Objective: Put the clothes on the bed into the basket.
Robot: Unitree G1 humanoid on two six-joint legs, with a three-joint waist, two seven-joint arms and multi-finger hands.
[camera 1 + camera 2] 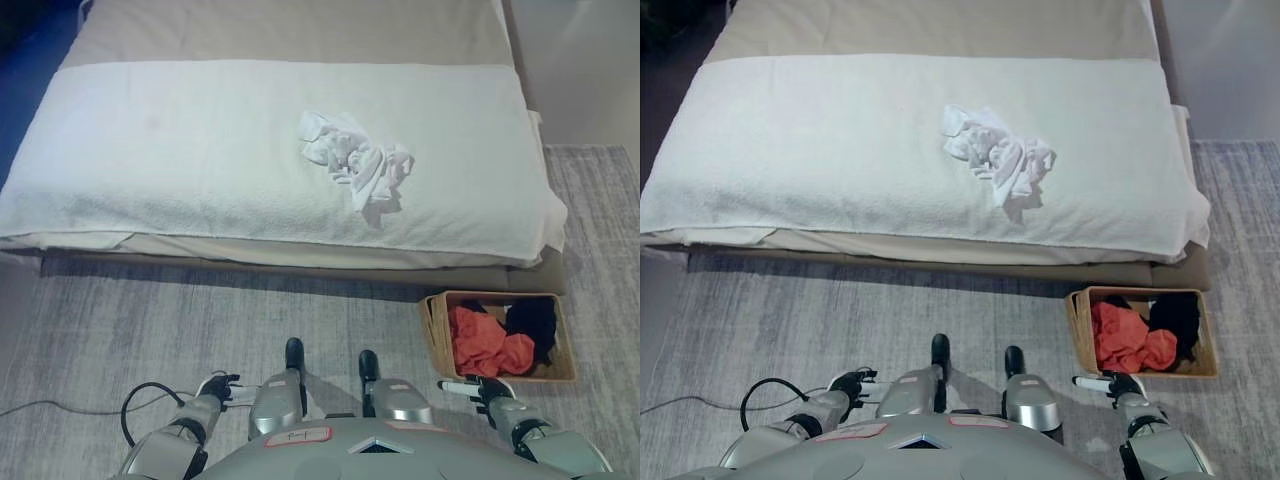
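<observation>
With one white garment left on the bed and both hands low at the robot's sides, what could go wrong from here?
1. The crumpled white garment lies loosely bunched on the white blanket; a grasp may well catch the blanket too or lift only part of it.
2. The basket sits on the floor to the right, already holding red cloth and black cloth; a loose drop could drape over its rim.

A bedroom in a home is shown. A low bed is covered by a white blanket, on which a crumpled white garment is left. A grey carpet is laid beside it, where a wicker basket is filled with what appear to be clothes.
</observation>
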